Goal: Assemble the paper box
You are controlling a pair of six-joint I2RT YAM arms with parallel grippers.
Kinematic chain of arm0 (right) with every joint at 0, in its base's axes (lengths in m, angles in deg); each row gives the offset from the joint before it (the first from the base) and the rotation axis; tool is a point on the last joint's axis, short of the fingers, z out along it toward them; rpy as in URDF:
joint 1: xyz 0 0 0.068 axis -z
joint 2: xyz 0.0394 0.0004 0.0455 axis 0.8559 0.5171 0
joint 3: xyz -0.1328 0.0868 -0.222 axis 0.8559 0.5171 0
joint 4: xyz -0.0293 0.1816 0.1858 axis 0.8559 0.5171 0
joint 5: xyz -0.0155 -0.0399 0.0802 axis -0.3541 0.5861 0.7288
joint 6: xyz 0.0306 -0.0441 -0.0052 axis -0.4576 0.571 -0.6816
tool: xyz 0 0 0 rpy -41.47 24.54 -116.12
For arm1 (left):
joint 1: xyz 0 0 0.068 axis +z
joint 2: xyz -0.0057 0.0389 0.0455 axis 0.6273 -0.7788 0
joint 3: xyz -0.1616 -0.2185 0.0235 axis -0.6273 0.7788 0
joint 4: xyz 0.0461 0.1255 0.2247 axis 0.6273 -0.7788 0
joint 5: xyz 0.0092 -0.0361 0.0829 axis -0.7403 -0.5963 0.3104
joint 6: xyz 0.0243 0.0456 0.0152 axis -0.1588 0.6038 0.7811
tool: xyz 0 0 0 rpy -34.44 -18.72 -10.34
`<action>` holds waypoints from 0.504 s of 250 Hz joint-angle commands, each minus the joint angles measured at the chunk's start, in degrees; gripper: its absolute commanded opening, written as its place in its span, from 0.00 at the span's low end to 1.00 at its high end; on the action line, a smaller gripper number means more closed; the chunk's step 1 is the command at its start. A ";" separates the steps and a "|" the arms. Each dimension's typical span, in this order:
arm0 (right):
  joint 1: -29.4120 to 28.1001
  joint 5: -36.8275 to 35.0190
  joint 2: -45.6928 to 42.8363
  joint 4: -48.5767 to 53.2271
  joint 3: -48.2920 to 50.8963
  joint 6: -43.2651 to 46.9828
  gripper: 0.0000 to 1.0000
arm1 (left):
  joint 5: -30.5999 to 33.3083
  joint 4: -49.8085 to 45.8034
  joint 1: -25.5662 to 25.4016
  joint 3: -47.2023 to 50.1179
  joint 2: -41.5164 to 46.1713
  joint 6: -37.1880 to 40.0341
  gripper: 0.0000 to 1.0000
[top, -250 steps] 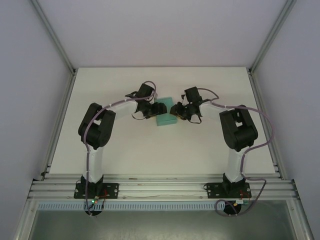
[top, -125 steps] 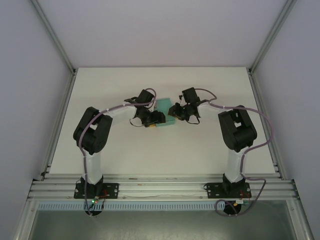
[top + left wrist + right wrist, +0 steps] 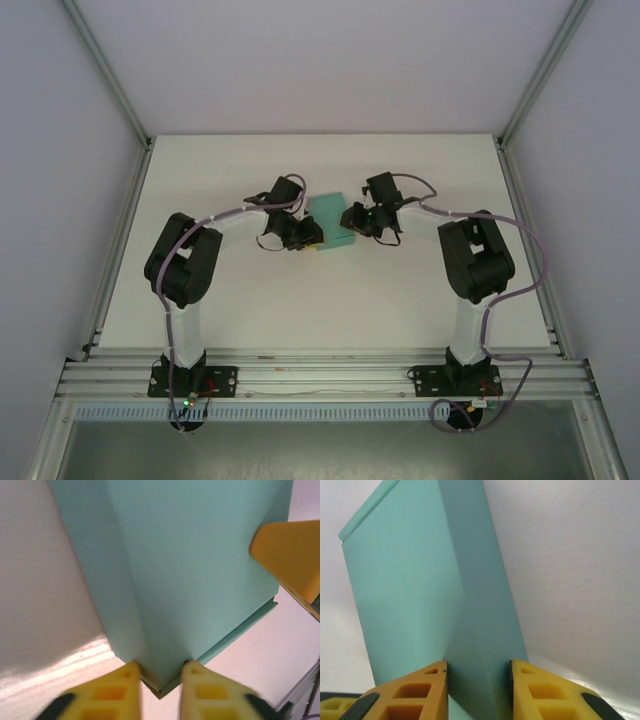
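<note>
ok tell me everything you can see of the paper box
The paper box is plain, matte teal-green thin card, folded into a shallow rectangular shape with sharp creases. A thin flap edge juts out along one side. It sits mid-table between the two arms, on or just above the white table; which one is unclear. The left gripper pinches a folded edge at one end, and the right gripper pinches a folded edge at the opposite end.
</note>
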 commanded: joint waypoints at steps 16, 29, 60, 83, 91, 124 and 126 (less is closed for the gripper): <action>-1.96 -8.69 5.23 16.82 0.70 2.07 0.28 | 4.16 -0.02 1.46 1.65 1.14 1.03 0.44; -1.87 -9.45 5.31 17.95 0.23 2.84 0.28 | 5.21 -0.84 2.47 1.26 2.03 1.66 0.53; -1.92 -10.15 5.44 19.14 -0.33 3.85 0.27 | 7.48 -3.39 4.39 -2.70 1.78 3.91 0.70; -1.89 -10.76 5.52 19.57 -0.79 4.35 0.28 | 7.24 -3.59 5.45 -6.59 -0.44 4.29 0.73; -1.79 -10.96 5.48 19.62 -0.90 4.38 0.28 | 7.21 -3.56 5.65 -8.16 -1.52 4.37 0.73; -1.86 -11.14 5.70 20.10 -1.36 4.90 0.28 | 6.37 -3.34 6.44 -14.12 -5.88 4.63 0.78; -1.85 -11.09 5.67 20.07 -1.37 4.90 0.28 | 6.42 -3.31 6.42 -14.49 -6.20 4.70 0.78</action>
